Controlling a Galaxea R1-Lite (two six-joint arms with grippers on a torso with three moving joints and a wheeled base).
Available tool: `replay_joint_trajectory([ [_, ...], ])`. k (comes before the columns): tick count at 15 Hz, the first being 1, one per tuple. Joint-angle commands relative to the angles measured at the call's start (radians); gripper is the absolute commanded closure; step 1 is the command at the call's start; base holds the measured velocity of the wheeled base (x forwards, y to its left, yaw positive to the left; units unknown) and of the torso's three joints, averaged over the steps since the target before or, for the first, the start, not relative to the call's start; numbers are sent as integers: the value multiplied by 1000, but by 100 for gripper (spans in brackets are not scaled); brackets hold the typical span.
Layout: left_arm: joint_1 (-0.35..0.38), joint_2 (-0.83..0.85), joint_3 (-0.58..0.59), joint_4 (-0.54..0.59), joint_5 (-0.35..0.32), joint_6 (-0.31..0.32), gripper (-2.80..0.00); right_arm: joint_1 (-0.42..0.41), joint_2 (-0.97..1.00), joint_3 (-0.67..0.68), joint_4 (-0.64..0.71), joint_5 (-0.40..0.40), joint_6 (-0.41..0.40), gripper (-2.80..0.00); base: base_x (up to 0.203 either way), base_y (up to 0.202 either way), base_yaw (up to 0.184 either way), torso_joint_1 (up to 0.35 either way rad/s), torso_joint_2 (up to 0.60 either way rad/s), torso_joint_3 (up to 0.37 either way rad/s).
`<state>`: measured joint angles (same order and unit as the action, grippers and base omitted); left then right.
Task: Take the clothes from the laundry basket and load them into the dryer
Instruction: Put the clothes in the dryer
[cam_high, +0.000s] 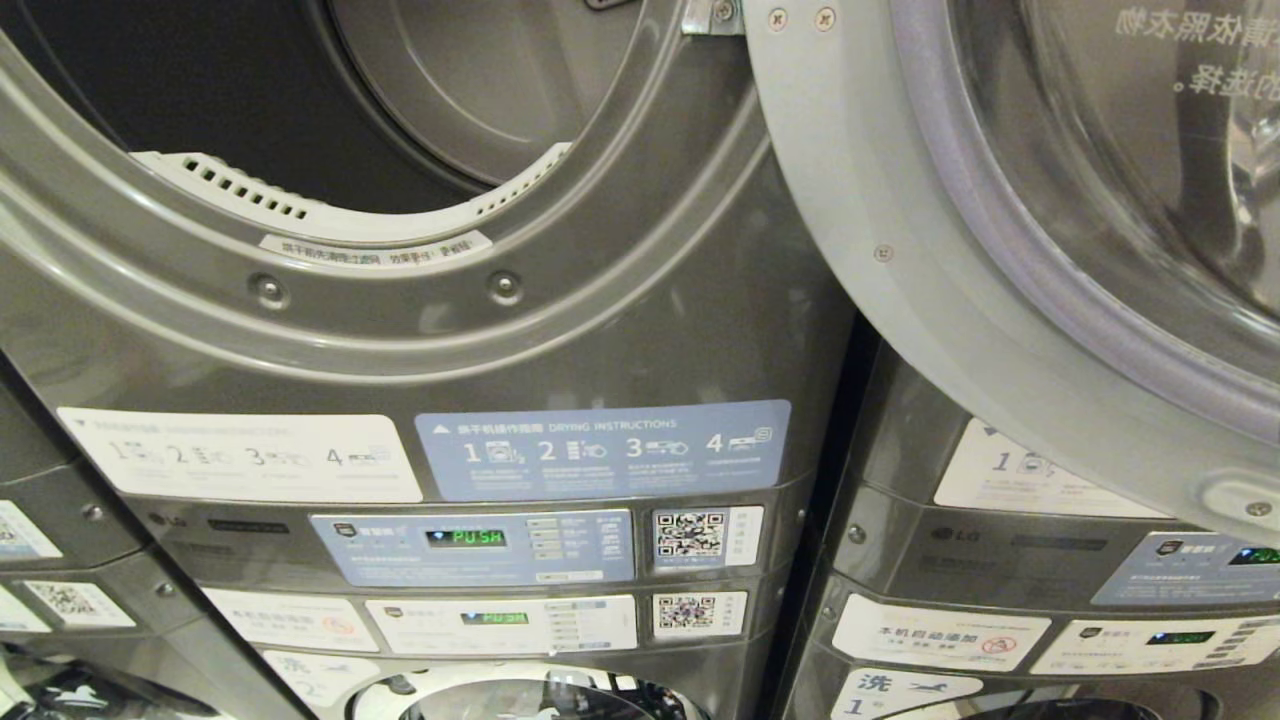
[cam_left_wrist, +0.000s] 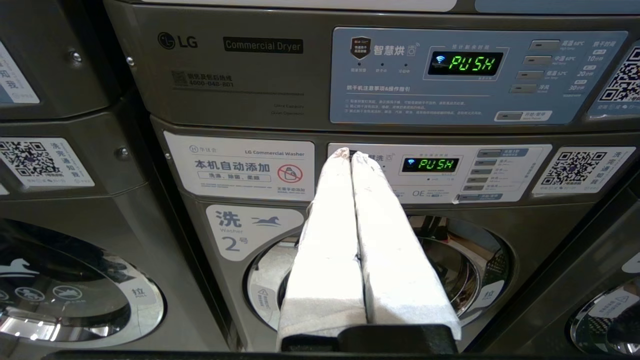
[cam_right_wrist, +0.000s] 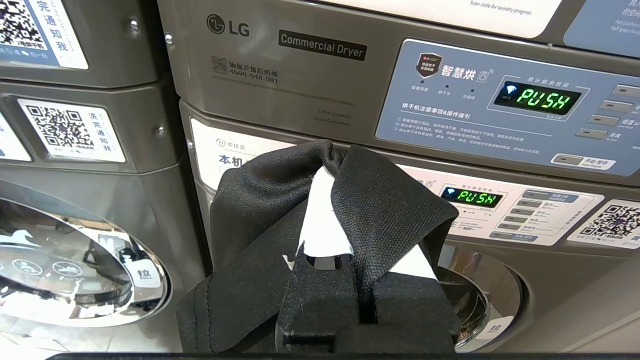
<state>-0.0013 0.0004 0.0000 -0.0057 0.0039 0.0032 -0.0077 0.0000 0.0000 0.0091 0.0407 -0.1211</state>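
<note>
The right gripper (cam_right_wrist: 327, 172) is clamped on a black garment (cam_right_wrist: 250, 225), whose cloth drapes over both white-wrapped fingers (cam_right_wrist: 320, 220) and hangs down across the lower middle of the right wrist view. The left gripper (cam_left_wrist: 348, 156) holds nothing, its two white-wrapped fingers (cam_left_wrist: 330, 235) pressed together in the centre of the left wrist view. Neither gripper shows in the head view. That view shows the dryer (cam_high: 600, 330) with its round opening (cam_high: 300, 90) at upper left, the dark drum bare of clothes as far as it shows, and its open door (cam_high: 1000, 250) swung out across the upper right, covering part of a second grey machine (cam_high: 1000, 560) beside it. A third machine (cam_high: 60, 560) shows at the left edge. Below the opening sit two instruction stickers: a white one (cam_high: 240, 455) and a blue one (cam_high: 602, 450) reading "DRYING INSTRUCTIONS" with steps 1 to 4. Under them are two control panels, each with a green display reading "PUSH" (cam_high: 465, 537), and two QR code labels (cam_high: 690, 533) at their right. The wrist views read "LG" and "Commercial Dryer" (cam_right_wrist: 322, 46) on the upper panel, and "LG Commercial Washer" (cam_left_wrist: 274, 153) on the lower. A washer door (cam_left_wrist: 450, 260) lies behind the left fingers, with a label "2" (cam_left_wrist: 252, 230) beside it.
</note>
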Motion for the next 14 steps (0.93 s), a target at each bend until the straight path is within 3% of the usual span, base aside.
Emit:
replay_joint_trajectory([
  [1,0,-2,0,0,1,0,0,1,2,0,0,1,0,0,0,0,0,46,-110,-41],
  [14,0,-2,0,0,1,0,0,0,2,0,0,-2,26,0,0,0,0,44,-79,-38],
])
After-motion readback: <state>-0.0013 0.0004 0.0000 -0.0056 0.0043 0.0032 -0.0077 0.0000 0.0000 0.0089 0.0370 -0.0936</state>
